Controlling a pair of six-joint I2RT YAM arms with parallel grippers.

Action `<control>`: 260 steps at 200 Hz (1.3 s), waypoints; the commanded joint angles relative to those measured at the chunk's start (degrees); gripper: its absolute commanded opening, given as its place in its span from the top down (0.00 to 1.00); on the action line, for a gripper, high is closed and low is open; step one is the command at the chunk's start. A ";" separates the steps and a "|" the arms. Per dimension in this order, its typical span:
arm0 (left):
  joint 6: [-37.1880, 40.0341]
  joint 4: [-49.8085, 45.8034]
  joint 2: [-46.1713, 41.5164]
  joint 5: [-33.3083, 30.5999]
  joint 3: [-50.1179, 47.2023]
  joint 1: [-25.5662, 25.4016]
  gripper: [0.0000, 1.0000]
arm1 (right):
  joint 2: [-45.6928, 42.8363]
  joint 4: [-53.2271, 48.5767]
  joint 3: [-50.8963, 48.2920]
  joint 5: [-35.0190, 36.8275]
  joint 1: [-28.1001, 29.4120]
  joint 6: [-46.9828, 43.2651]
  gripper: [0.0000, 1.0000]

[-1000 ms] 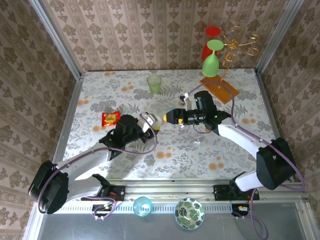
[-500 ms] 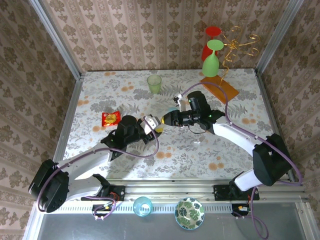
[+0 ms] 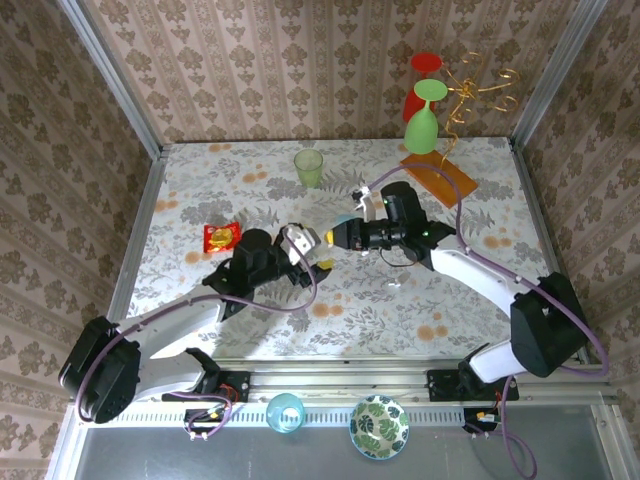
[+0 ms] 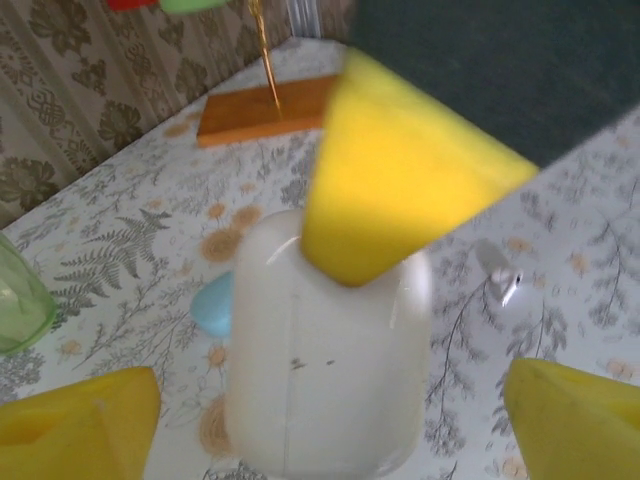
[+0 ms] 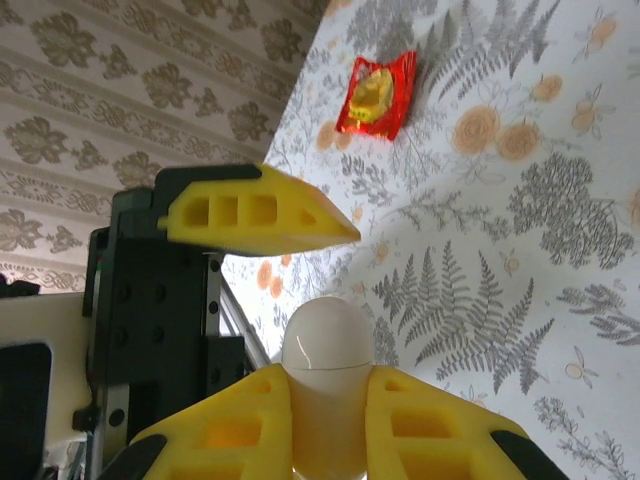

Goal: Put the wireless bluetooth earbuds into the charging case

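Damask wallpaper closes in three sides of a table (image 3: 200, 190) spread with a floral cloth, metal posts standing at its corners. At the left lies a red packet (image 3: 221, 236); a green cup (image 3: 309, 167) stands near the back wall. Mid-table, the left gripper (image 3: 312, 250) has its yellow fingers spread wide on either side of the white case (image 4: 330, 370), touching nothing. The right gripper (image 5: 327, 385) is clamped on that case from the other side, one rounded end sticking out past its fingers, so the case hangs above the cloth between the two arms. A pale-blue rounded object lies on the cloth just beside the case, and a small white bit (image 3: 397, 281) lies under the right arm; whether that is an earbud I cannot tell. At the right rear, an orange board (image 3: 437, 178) carries a gold wire rack (image 3: 470, 90) with a green glass (image 3: 424, 118) and a red glass (image 3: 420, 85). A second ago the left gripper pinched the case and the right stood open, short of it; half a second ago the right had arrived.
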 commanded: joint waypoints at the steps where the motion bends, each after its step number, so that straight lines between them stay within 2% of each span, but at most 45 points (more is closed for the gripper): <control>1: -9.60 10.66 -2.48 5.68 -2.43 2.92 0.03 | -5.67 6.16 -2.09 2.04 -1.35 -2.26 0.87; 26: -20.41 23.61 -2.36 12.97 -5.35 6.01 0.00 | -10.54 12.88 -4.96 1.51 -2.87 -3.01 0.88; 49: -27.98 33.61 0.13 18.05 -5.82 6.43 0.00 | -14.51 22.48 -7.75 0.30 -3.02 -2.27 0.89; 83: -40.22 52.04 6.20 21.27 -4.96 6.03 0.05 | -16.85 33.66 -8.30 -3.04 -2.98 0.04 0.89; 92: -40.89 51.41 6.88 22.03 -3.34 5.44 0.06 | -16.94 35.54 -8.23 -3.49 -2.89 0.55 0.89; 114: -35.57 51.49 7.16 21.93 -1.73 1.62 0.08 | -16.69 39.36 -7.97 -4.64 -2.54 1.41 0.89; 137: -35.06 51.66 7.23 22.18 -0.01 -0.74 0.11 | -16.68 42.27 -8.54 -6.15 -1.85 1.41 0.89; 213: -35.82 51.80 5.64 20.53 2.11 -2.25 0.26 | -18.41 46.42 -10.46 -10.31 0.14 1.28 0.89; 260: -36.76 51.79 5.16 20.86 2.90 -2.62 0.45 | -18.95 43.90 -10.90 -10.04 0.45 -0.96 0.89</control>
